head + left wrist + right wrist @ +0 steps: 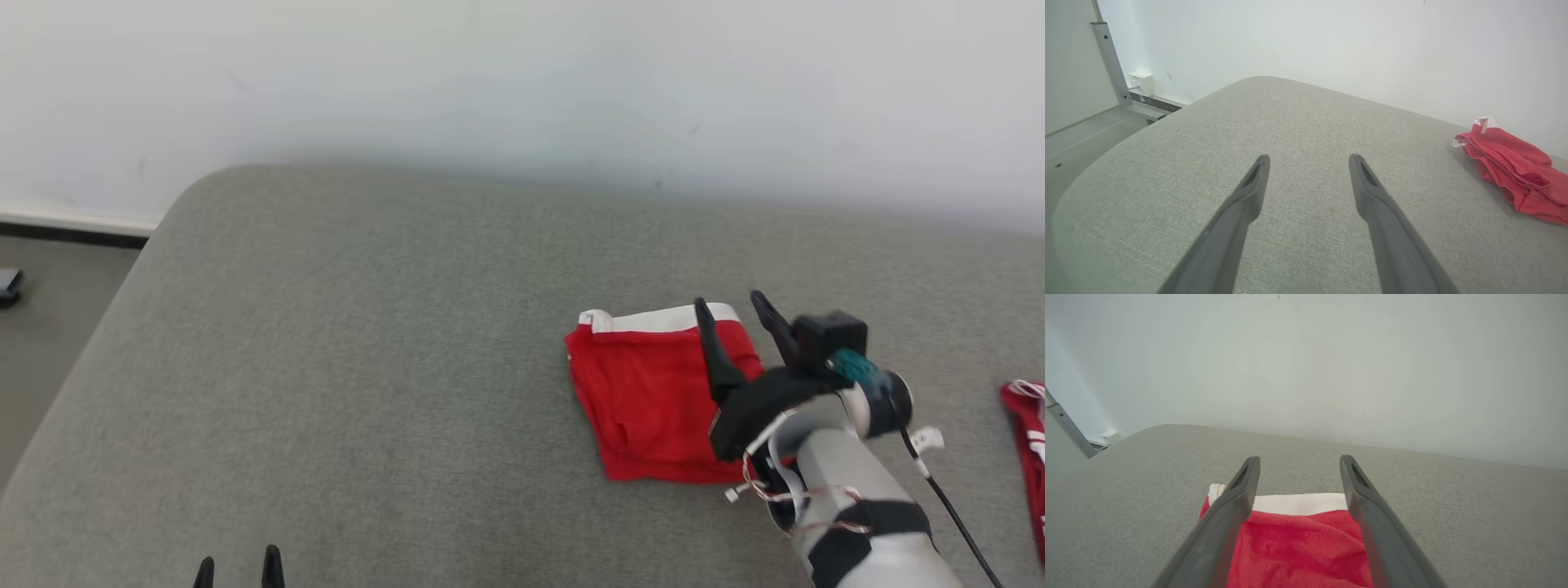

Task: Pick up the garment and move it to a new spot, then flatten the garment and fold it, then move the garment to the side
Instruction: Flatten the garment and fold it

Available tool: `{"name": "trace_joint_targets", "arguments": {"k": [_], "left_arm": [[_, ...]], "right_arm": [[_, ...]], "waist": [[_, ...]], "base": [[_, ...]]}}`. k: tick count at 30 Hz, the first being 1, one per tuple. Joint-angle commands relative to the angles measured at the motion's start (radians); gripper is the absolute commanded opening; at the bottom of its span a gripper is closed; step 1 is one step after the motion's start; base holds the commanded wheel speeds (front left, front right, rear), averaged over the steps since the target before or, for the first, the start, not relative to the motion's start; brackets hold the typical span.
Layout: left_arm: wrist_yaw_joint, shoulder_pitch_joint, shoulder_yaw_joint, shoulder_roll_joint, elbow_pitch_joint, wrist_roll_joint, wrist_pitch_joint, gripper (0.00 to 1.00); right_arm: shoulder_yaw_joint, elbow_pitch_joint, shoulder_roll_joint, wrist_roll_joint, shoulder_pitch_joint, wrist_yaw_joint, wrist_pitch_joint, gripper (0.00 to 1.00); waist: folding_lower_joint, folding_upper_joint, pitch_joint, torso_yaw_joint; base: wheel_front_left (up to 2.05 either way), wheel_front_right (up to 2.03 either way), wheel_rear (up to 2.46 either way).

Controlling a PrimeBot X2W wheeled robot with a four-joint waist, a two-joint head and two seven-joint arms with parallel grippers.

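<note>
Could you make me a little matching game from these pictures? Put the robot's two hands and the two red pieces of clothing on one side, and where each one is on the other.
Things:
1. left hand
2. right hand
3. red garment
4. second red cloth

Places:
A. at the head view's right edge
B. open, over the red garment
C. open, over bare grey cushion
D. lying mid-cushion, white band on its far edge

Pairs: 1-C, 2-B, 3-D, 4-A

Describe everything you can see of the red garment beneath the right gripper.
The red garment is soft, thin cloth with a white band along its far edge. It lies folded into a rough, slightly rumpled square, flat on the grey cushion. The right gripper stands open over its right side; whether it touches is unclear.
</note>
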Motion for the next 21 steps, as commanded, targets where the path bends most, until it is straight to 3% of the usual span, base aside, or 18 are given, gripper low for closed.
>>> {"name": "trace_joint_targets", "arguments": {"k": [1, 11, 21], "left_arm": [[-0.002, 0.016, 0.009, 0.001, -0.008, 0.016, -0.003, 1.0], [-0.017, 0.001, 0.063, -0.001, -0.039, 0.029, -0.003, 1.0], [-0.031, 0.0, 0.079, -0.002, 0.011, 0.039, -0.003, 1.0]], "right_arm": [[-0.025, -0.033, -0.008, -0.018, 0.048, -0.003, -0.005, 1.0], [-0.156, -0.306, -0.001, -0.135, 0.336, -0.003, -0.003, 1.0], [-0.137, -0.512, 0.004, -0.139, 0.539, -0.003, 0.054, 1.0]], "waist": [[0.0001, 0.0, -0.047, -0.059], [0.0001, 0.0, -0.078, -0.148], [0.0001, 0.0, -0.102, -0.218]], "base": [[0.0, 0.0, 0.0], [0.0, 0.0, 0.0], [0.0, 0.0, 0.0]]}}
